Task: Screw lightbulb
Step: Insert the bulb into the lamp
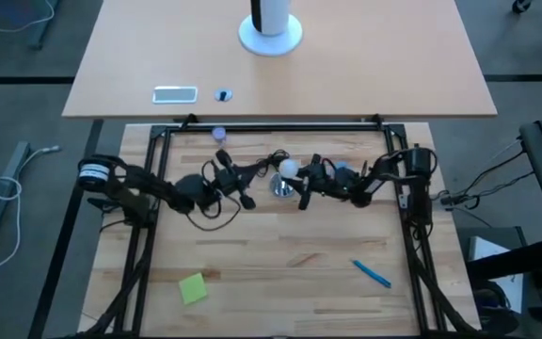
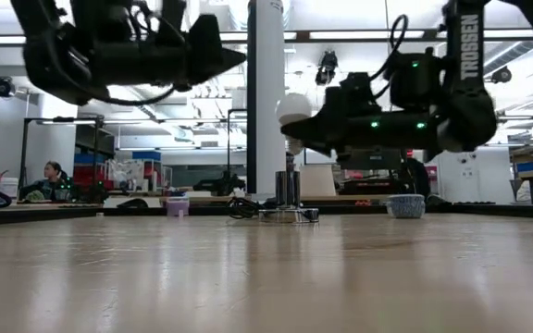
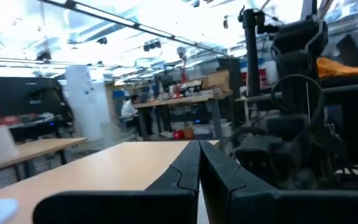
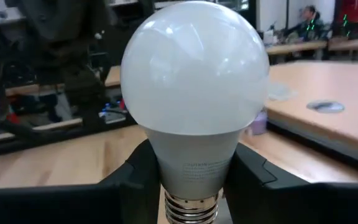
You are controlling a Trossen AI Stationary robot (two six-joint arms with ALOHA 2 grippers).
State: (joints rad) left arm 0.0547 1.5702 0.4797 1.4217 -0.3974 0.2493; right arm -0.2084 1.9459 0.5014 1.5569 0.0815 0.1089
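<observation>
Your right gripper [image 1: 301,183] sat raised above the table [image 1: 280,254] a little past centre, toward twelve o'clock, and its two fingers [image 4: 135,174] were closed on the grey neck of the lightbulb [image 4: 194,93], globe end pointing up. In the low view the bulb [image 2: 293,108] hung well clear of the wood, up beside the white pillar [image 2: 266,92] behind it. The silver socket [image 1: 280,186] stood upright on the table just beside the bulb [image 1: 290,168] in the overhead view, on its six o'clock side; whether they touched you could not tell.

Your left gripper [image 1: 269,169] reached in from nine o'clock, also raised, its fingers [image 3: 185,171] pressed together with nothing between them, the tip close to the bulb.

You had crowding at the middle: both arms met there, with black cord [image 1: 205,212] looped under the left one. The half of the table toward six o'clock lay open, apart from a green sticky note [image 1: 193,288] toward seven and a blue pen [image 1: 372,273] toward five. The black frame rail [image 1: 280,125] bounded the twelve o'clock edge, with a small pale cap [image 1: 218,134] just inside it.
</observation>
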